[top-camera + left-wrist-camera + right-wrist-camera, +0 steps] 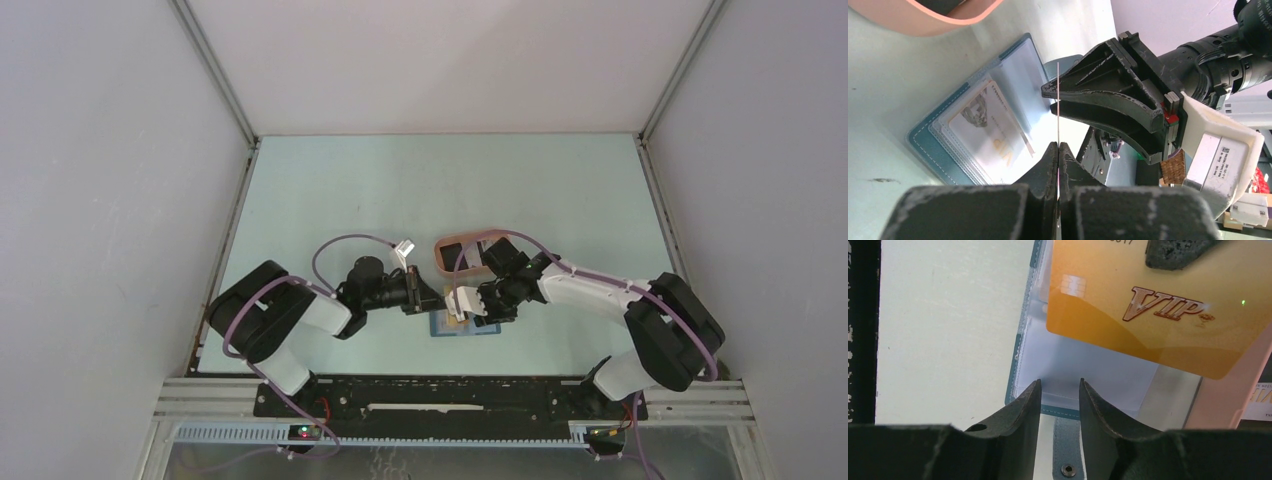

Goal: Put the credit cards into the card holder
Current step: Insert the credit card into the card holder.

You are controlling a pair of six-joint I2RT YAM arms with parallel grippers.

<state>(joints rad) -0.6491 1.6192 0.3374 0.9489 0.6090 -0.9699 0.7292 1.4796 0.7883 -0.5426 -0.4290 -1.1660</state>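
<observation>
- The left tool is seen pinched fully together, and a gold card marked VIP is clamped between its fingers.
- From the left wrist, that card is caught edge-on. It shows as a thin line rising from the fingertips toward 12 o'clock.
- The card holder is laid open and flat on the bench, with its clear pockets turned upward.
- A pale card with print on it is seen tucked inside one of those pockets.
- The gold card is held tilted over the open pockets. Whether its lower edge has entered a pocket cannot be told.
- The right tool is found at 3 o'clock of the left tool in the top view, with the two tips brought nearly together over the holder.
- Its jaws are set narrow, with a slim gap left and nothing gripped between them. Through that gap the holder's near edge and the snap tab are visible.
- Its tips are placed close to the gold card, but contact cannot be judged.
- A salmon-pink tray is set at 12 o'clock of the holder, just beside it. Something dark inside cannot be made out.
</observation>
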